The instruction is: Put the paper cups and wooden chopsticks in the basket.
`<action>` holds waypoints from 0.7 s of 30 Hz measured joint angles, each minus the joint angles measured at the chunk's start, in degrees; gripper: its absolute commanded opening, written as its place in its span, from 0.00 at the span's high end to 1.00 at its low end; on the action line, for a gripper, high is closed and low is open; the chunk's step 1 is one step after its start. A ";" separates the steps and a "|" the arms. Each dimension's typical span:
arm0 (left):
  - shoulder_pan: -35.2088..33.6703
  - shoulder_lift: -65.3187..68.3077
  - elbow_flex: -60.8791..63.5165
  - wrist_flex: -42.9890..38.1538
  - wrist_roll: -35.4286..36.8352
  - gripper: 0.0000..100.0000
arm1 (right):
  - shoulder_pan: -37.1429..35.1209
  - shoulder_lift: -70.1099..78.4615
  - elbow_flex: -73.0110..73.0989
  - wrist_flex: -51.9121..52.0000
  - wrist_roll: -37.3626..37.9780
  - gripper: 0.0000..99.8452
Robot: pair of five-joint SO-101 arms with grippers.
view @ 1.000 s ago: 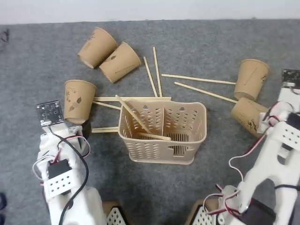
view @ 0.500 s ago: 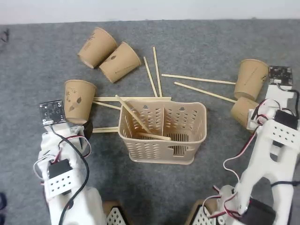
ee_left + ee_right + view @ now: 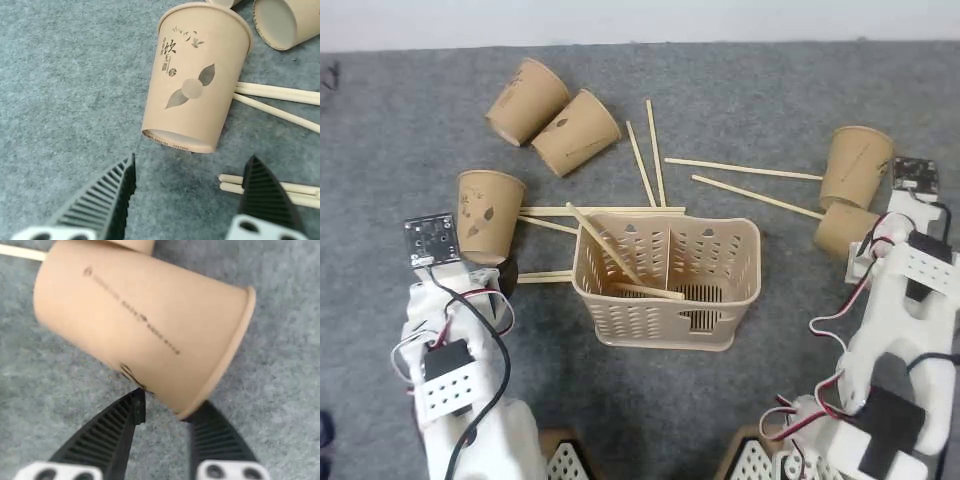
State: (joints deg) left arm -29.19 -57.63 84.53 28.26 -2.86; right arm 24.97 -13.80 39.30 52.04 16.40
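A tan basket (image 3: 650, 320) stands mid-table with two wooden chopsticks (image 3: 605, 245) in it. More chopsticks (image 3: 655, 150) lie on the grey mat behind it and by its left side (image 3: 280, 95). A paper cup (image 3: 487, 215) (image 3: 195, 85) lies on its side just ahead of my left gripper (image 3: 193, 159), which is open and apart from it. At the right, a paper cup (image 3: 840, 228) (image 3: 140, 325) lies on its side. My right gripper (image 3: 167, 402) straddles its rim with its fingers a little apart. Another cup (image 3: 857, 166) lies behind it.
Two more paper cups (image 3: 526, 100) (image 3: 576, 132) lie side by side at the back left. Long chopsticks (image 3: 745, 168) stretch between the basket and the right-hand cups. The mat in front of the basket is bare between the two arms.
The right arm has swung in towards the lying cup and now covers more of it. The left arm shifted slightly at first, then kept still.
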 measured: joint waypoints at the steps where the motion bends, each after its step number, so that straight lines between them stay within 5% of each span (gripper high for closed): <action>1: 0.00 0.00 0.00 0.00 0.00 0.67 | 0.00 -0.35 0.00 -0.53 0.00 0.99; 14: 0.00 0.00 0.00 0.00 0.00 0.67 | 0.00 -2.46 0.00 -3.43 0.00 0.99; 21: 0.00 0.00 0.00 0.00 0.00 0.67 | 0.00 -11.96 -9.32 8.35 0.00 0.99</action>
State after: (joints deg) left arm -29.19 -57.63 84.53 28.26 -2.86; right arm 24.97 -25.76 29.98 60.40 16.40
